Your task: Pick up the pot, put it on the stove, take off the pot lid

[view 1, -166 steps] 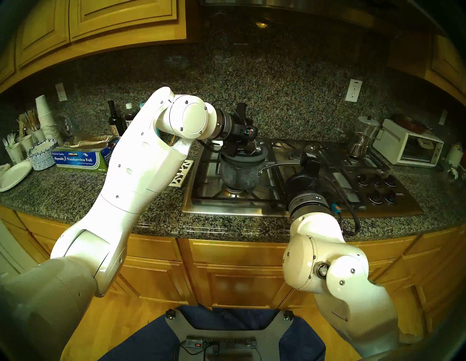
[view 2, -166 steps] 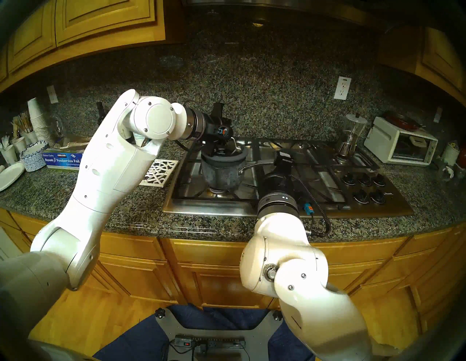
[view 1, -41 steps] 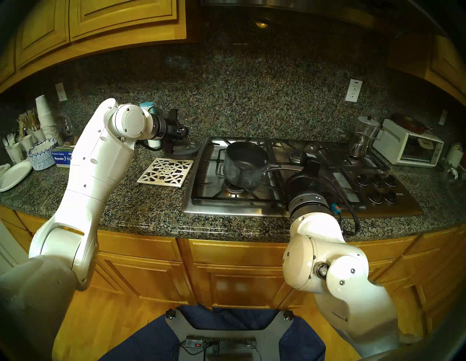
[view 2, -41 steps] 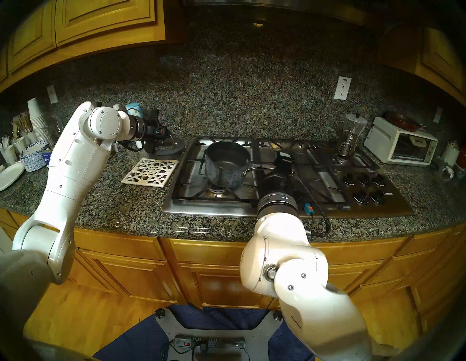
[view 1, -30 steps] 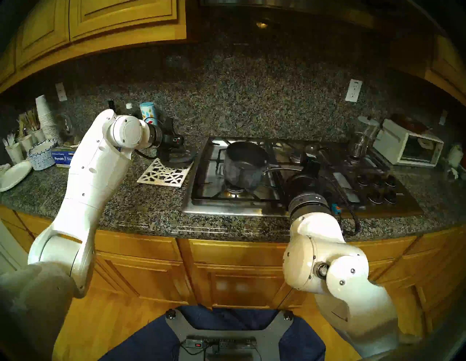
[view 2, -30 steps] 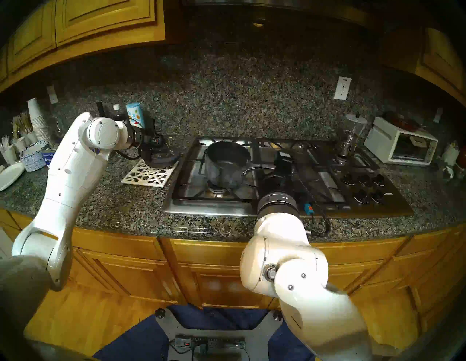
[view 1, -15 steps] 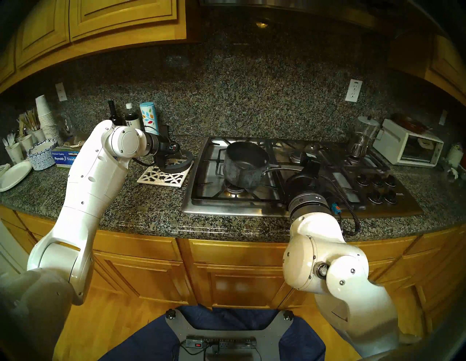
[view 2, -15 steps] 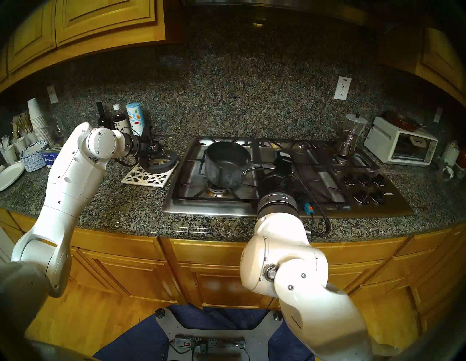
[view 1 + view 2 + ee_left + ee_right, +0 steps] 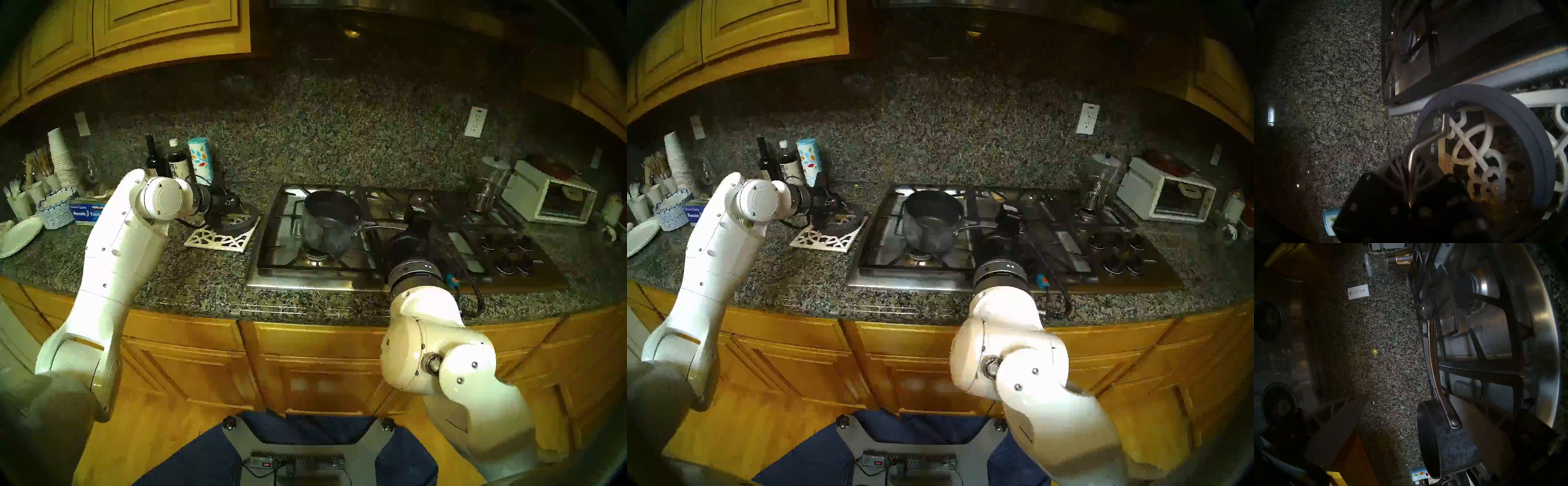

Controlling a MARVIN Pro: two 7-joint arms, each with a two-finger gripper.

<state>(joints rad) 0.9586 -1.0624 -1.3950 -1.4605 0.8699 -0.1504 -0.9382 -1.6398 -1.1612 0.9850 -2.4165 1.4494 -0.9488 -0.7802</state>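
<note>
Status at this moment: the pot (image 9: pixel 327 222) stands upright on the front-left grate of the stove (image 9: pixel 403 278), over a burner, its mouth uncovered. The first two steps are, by this evidence, complete.

The pot lid (image 9: pixel 237 224) is off the pot and lies over the far right part of the white lattice trivet (image 9: pixel 217 239), which sits on the granite tabletop (image 9: pixel 190 281) just left of the stove. In the left wrist view the trivet's pattern shows through the lid's glass centre (image 9: pixel 1480 152). Whether the rim is fully seated or a hair above the trivet cannot be told.

The left gripper (image 9: pixel 1412 171) is at the lid's arched metal loop. Its dark fingers (image 9: pixel 1393 171) flank the loop closely and appear to be clamped on it, though this view is dim and blurred.

The right gripper (image 9: pixel 1415 421) sits beside the pot on the handle side, above the stove. Its fingers (image 9: pixel 1339 422) stand wide apart; the slim silver handle runs between them untouched, and they hold nothing.

Judgement: the task is nearly finished. What remains is release of the lid and withdrawal of the left arm. Risk is slight: the lid overhangs the trivet's far edge toward the stove and could tip or slide if released off-level.
</note>
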